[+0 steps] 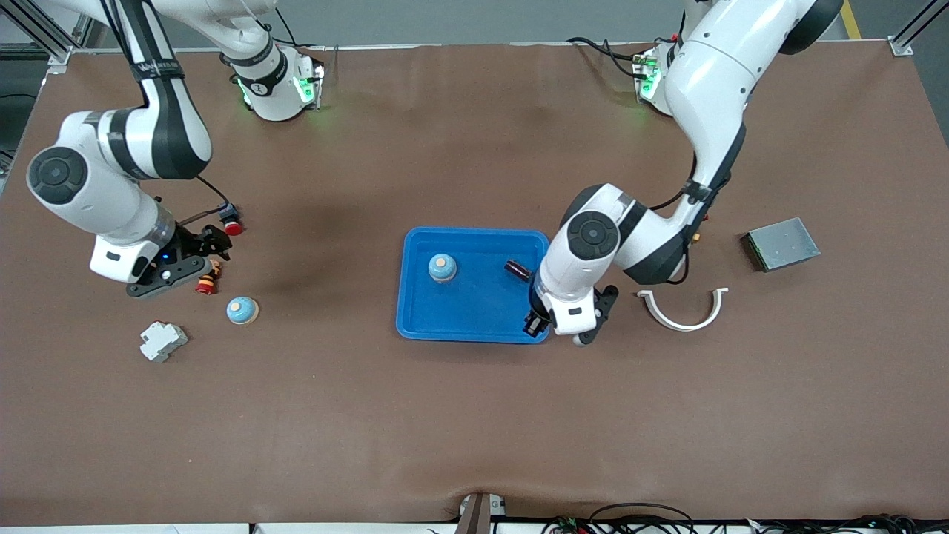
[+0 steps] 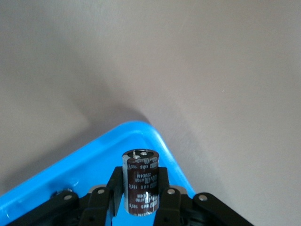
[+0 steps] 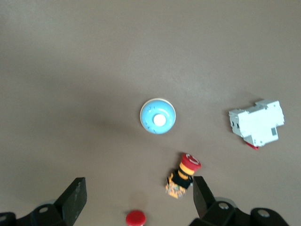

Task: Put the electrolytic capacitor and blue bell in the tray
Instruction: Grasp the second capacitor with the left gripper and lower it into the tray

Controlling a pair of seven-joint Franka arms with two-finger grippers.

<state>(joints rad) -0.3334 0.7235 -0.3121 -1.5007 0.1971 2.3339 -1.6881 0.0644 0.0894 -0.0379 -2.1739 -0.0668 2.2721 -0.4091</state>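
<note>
The bright-blue tray [image 1: 474,308] lies mid-table. In it are a blue bell [image 1: 442,268] and a dark capacitor [image 1: 517,270] lying on its side. My left gripper [image 1: 535,323] is over the tray's corner toward the left arm's end, nearer the front camera. It is shut on a dark electrolytic capacitor [image 2: 139,181], with the tray's corner [image 2: 70,179] under it. A second blue bell [image 1: 242,310] sits on the table toward the right arm's end, also in the right wrist view [image 3: 158,116]. My right gripper [image 1: 210,257] is open and empty above the table by it [image 3: 138,200].
A red-capped emergency button [image 1: 208,282] [image 3: 183,174] lies by one right finger, a small red button [image 1: 233,225] [image 3: 135,218] beside it. A white breaker [image 1: 163,340] [image 3: 256,122] lies near the loose bell. A white curved clip [image 1: 683,315] and grey metal box [image 1: 782,243] lie toward the left arm's end.
</note>
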